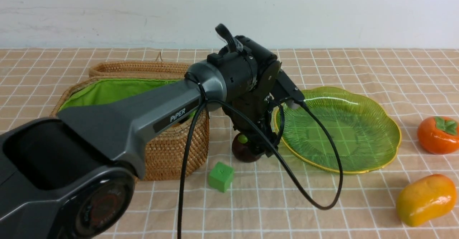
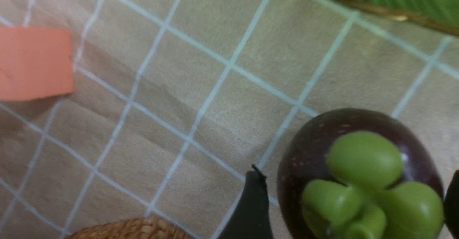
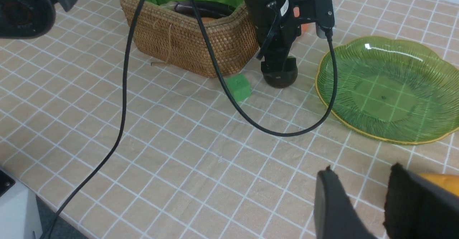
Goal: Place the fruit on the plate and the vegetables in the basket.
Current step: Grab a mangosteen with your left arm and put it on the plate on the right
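Observation:
The dark purple mangosteen (image 1: pixel 245 151) with its green cap (image 2: pixel 358 174) sits on the cloth between the basket (image 1: pixel 172 149) and the green plate (image 1: pixel 358 124). My left gripper (image 2: pixel 355 183) is open and straddles it, one finger (image 2: pixel 252 206) on each side, with a thin gap showing at each. The plate holds nothing. The persimmon (image 1: pixel 437 135) and the mango (image 1: pixel 426 199) lie on the cloth right of the plate. My right gripper (image 3: pixel 362 171) hovers part open and empty, high above the table. The eggplant (image 3: pixel 200 8) lies in the basket (image 3: pixel 186 34).
A small green cube (image 1: pixel 221 176) lies in front of the basket, close to the mangosteen. An orange cube (image 2: pixel 36 63) sits on the cloth beyond it. The left arm's black cable (image 1: pixel 308 196) loops over the cloth before the plate. The basket's lid (image 1: pixel 140 68) lies open behind it.

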{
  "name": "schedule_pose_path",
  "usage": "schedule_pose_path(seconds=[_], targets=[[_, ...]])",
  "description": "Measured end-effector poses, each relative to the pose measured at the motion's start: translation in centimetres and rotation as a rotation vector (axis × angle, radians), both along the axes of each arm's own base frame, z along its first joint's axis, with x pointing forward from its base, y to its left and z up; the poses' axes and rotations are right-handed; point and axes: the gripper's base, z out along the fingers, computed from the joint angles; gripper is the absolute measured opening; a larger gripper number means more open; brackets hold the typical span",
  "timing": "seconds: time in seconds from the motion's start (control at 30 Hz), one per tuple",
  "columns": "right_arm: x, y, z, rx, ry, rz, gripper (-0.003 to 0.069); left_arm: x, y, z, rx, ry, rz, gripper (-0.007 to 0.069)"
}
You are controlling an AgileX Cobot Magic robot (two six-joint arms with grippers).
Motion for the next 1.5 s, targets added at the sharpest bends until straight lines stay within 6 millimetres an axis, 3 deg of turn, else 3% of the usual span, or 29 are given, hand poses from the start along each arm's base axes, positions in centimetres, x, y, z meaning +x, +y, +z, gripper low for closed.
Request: schedule_pose_path(seconds=[0.27, 0.53, 0.6, 0.77, 0.8, 0.83, 0.9, 0.97, 1.03, 1.2, 1.33, 1.5], targets=[[0.0, 0.0, 0.0, 0.003, 0.001, 0.003, 0.0235, 0.5, -0.1, -1.1, -0.032, 0.014, 0.017, 0.0556], [0.0, 0.1, 0.0, 0.005, 0.001, 0.005, 0.0235, 0.0, 0.2, -0.4, -0.009, 0.057, 0.051, 0.0546], [0.0, -0.1, 0.0, -0.008, -0.002, -0.008, 0.0235, -0.5, 0.2, 0.9, -0.004, 0.070, 0.058, 0.0546], [0.6, -1.1, -0.1, -0.044, -0.008, -0.128, 0.0235, -2.4, -2.0, 8.3, -0.260, -0.023, 0.032, 0.0546], [0.6, -1.1, -0.1, -0.044, -0.008, -0.128, 0.0235, -2.4, -2.2, 8.4, -0.274, -0.026, 0.031, 0.0546], [0.8, -1.4, 0.0, -0.031, -0.017, -0.175, 0.0235, -3.0, -3.6, 10.2, -0.417, -0.067, -0.008, 0.0546], [0.9, -1.4, 0.1, -0.024, -0.024, -0.191, 0.0235, -3.0, -4.4, 10.6, -0.493, -0.085, -0.032, 0.0546], [0.9, -1.5, 0.1, -0.014, -0.024, -0.201, 0.0235, -2.7, -5.7, 9.6, -0.572, -0.096, -0.057, 0.0546], [0.9, -1.5, 0.0, -0.012, -0.011, -0.204, 0.0235, -1.6, -6.9, 6.4, -0.597, -0.091, -0.058, 0.0546], [0.7, -1.5, -0.2, -0.010, 0.029, -0.212, 0.0235, -0.1, -7.8, 0.6, -0.564, -0.062, -0.035, 0.0546], [0.7, -1.5, -0.3, -0.002, 0.039, -0.217, 0.0235, -0.1, -7.9, 0.0, -0.563, -0.057, -0.031, 0.0626], [0.8, -1.5, -0.3, 0.011, 0.053, -0.226, 0.0235, -0.6, -7.5, 1.9, -0.561, -0.042, -0.042, 0.0664]])
